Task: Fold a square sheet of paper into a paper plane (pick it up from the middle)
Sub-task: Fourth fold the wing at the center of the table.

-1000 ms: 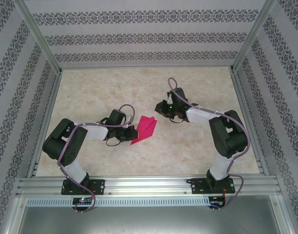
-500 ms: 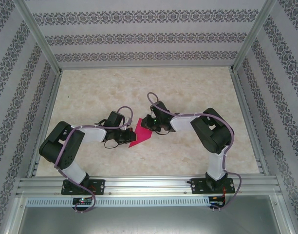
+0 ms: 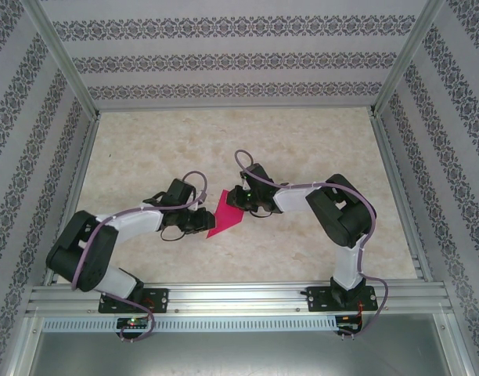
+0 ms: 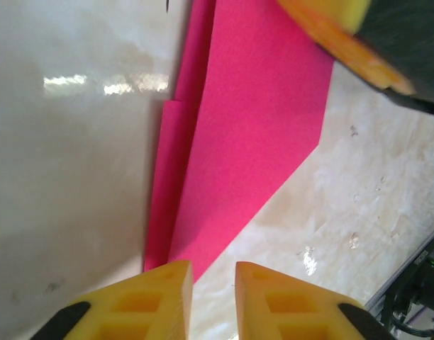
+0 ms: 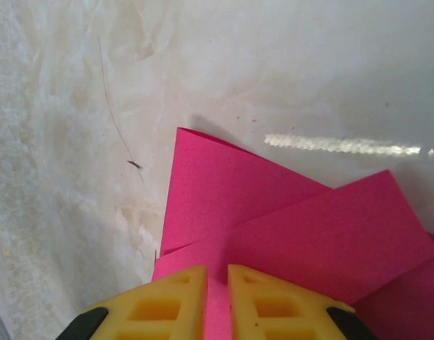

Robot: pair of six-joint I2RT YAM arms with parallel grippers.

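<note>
The square sheet of paper [image 3: 226, 215] is folded into a magenta-pink pointed wedge and lies flat on the table between my grippers. My left gripper [image 3: 203, 220] is at its near-left tip, jaws a little apart. In the left wrist view the paper [image 4: 252, 120] runs away from the left gripper [image 4: 213, 283], with bare table in the gap and the tip just ahead of the left finger. My right gripper [image 3: 238, 201] sits on the paper's far end. The right wrist view has the right gripper [image 5: 217, 297] nearly closed, tips down on overlapping folds of the paper [image 5: 274, 212].
The marble-patterned table [image 3: 302, 149] is bounded by aluminium rails and patterned walls. A right fingertip [image 4: 345, 39] lies over the paper's far corner in the left wrist view. A thin scratch [image 5: 118, 120] marks the table beside the paper.
The right arm swung left and came down on the paper's far end. The left jaws opened off the paper's tip, and the left arm drew back a little.
</note>
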